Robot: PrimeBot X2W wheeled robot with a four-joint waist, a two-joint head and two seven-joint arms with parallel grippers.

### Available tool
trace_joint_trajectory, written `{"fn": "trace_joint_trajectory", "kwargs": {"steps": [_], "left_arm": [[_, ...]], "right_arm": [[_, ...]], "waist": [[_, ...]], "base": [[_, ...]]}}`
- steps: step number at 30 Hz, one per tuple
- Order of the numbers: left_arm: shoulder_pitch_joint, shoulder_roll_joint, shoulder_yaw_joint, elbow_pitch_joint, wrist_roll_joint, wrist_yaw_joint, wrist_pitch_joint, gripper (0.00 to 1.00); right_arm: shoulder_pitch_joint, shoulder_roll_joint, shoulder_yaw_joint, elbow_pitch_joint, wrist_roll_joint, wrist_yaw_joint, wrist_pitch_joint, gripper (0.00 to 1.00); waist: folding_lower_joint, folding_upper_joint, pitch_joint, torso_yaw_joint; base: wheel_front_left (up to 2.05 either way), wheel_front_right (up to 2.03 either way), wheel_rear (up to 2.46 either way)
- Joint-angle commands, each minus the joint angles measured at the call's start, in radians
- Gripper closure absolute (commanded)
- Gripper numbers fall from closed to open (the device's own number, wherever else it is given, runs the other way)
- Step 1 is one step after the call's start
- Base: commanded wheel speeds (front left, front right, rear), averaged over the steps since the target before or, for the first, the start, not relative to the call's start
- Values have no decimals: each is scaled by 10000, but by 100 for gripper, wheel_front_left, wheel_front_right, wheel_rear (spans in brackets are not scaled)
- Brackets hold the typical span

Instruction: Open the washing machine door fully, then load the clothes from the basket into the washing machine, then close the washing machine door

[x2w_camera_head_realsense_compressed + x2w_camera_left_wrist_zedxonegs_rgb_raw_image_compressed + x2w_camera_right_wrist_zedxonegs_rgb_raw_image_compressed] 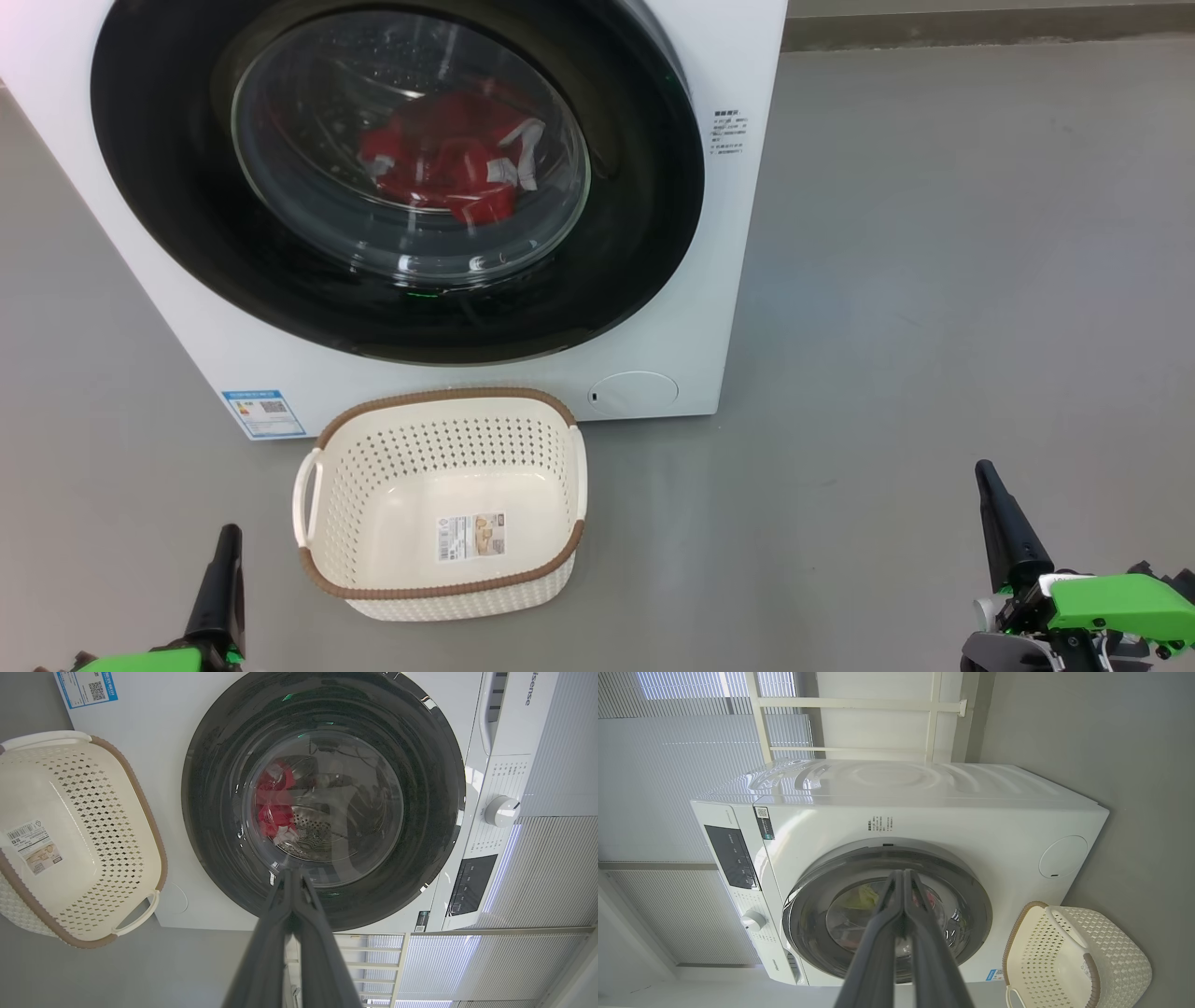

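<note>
The white washing machine (709, 280) stands ahead with its round glossy black door (168, 233) shut against its front. Through the glass window the red and white clothes (448, 163) lie inside the drum; the left wrist view shows the clothes (273, 807) too. On the floor before the machine sits the cream basket (439, 448) with a brown rim, only a label sticker in it. My left gripper (227, 534) is shut low at the left, well back from the basket. My right gripper (982, 469) is shut at the lower right, apart from everything.
Grey floor (934, 280) stretches to the right of the machine up to a wall base. The machine's control panel and dial (501, 811) are on its upper front. Window blinds (668, 765) and a white frame stand behind the machine.
</note>
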Motion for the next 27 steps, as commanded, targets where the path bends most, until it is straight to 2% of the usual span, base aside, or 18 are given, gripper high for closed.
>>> {"fn": "trace_joint_trajectory", "kwargs": {"steps": [1,27], "left_arm": [[-398,162,346,-186,69,-31,36,100],[-400,145,371,-185,90,-31,57,100]], "right_arm": [[-77,-16,215,-303,-25,16,66,100],[-78,-6,201,-302,-36,16,77,100]], "waist": [[0,0,0,0],[0,0,0,0]], "base": [[0,0,0],[0,0,0]]}}
